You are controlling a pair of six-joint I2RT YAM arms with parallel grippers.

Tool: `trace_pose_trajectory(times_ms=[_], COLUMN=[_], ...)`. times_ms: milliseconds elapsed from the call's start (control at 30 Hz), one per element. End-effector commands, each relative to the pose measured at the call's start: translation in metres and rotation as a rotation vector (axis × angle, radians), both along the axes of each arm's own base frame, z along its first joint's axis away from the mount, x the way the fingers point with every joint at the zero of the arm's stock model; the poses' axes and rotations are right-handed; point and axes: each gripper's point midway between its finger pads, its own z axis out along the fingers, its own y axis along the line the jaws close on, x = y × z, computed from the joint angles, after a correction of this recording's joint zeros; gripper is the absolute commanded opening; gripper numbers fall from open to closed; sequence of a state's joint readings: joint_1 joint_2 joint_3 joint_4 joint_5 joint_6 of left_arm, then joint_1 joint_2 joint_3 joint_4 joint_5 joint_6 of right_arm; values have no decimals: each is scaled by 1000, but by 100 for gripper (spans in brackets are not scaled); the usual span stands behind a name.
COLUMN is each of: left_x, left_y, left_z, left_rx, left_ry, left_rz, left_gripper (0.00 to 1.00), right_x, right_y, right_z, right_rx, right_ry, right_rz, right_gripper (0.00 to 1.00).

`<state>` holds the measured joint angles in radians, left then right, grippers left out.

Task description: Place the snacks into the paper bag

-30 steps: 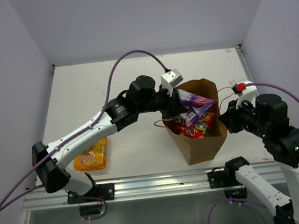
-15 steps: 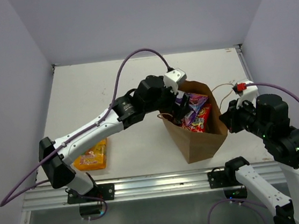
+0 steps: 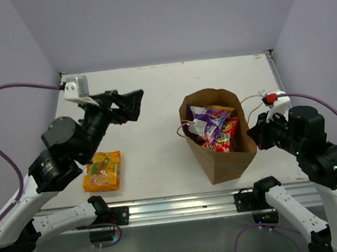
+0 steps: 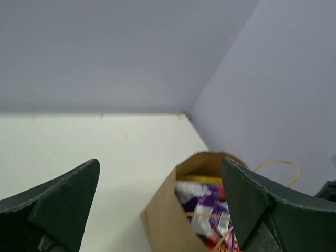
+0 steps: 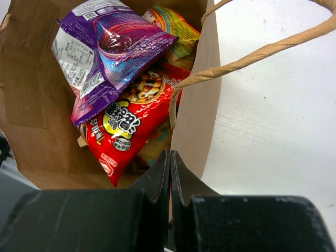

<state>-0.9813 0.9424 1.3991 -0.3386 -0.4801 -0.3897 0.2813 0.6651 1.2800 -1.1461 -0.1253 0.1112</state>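
**Now going for the one packet lying outside the bag**

Evidently the step in hand is a fresh pick. The left gripper (image 3: 133,106) is hanging above the left half of the table (image 3: 151,82) with its fingers spread wide and nothing between them, and it is pointing across toward the paper bag (image 3: 222,167). The orange-yellow packet (image 3: 102,172) is lying flat near the table's front edge, below and nearer than that gripper, and it is the only snack showing outside the bag.

The bag is standing upright right of centre with its mouth gaping. A purple packet (image 5: 113,50) is resting on top of a red packet (image 5: 128,126) inside, and more wrappers are showing underneath. The right gripper (image 5: 170,157) is pressing its fingers together on the bag's right-hand wall at the rim, beside a twine handle (image 5: 262,52), and so is apparently keeping the mouth open.

Doing this well probably means swinging the left wrist down and back so the fingers are facing the tabletop, then descending over the packet's middle. A flat, crinkly film is likely asking for a pinch across a raised fold or an edge, not a squeeze on the flat face. Meanwhile the right arm is best kept holding the bag exactly where it is.
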Motion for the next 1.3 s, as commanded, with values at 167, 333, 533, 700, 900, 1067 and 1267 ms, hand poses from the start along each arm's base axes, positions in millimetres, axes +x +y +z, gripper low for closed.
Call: trace_pose_trajectory(times_ms=[167,333,533,700,900,1067,1267], left_x=[-13,-27,-38,-46,-44,-41,-46], left_y=[100,131,147,150,148,143,141], left_z=[-300,-327,-359,-398,-425,-442,-457], left_rx=[151,272,320,348,426,517,544], left_ry=[612,681,742,801,839,871,901], left_rz=[594,761,870,882,895,862,842], left_gripper=[100,100,100,100,100,60,0], right_x=[-4,-9,-15,-15,-15,-15,-13], right_y=[7,7,6,8,7,6,6], right_z=[15,16,17,19,19,18,18], right_rx=[23,31,39,42,39,36,28], right_ry=[-47,-67,-84,-82,-85,-83,-81], right_rz=[50,56,59,70,69,65,61], right_gripper=[0,0,0,0,0,0,0])
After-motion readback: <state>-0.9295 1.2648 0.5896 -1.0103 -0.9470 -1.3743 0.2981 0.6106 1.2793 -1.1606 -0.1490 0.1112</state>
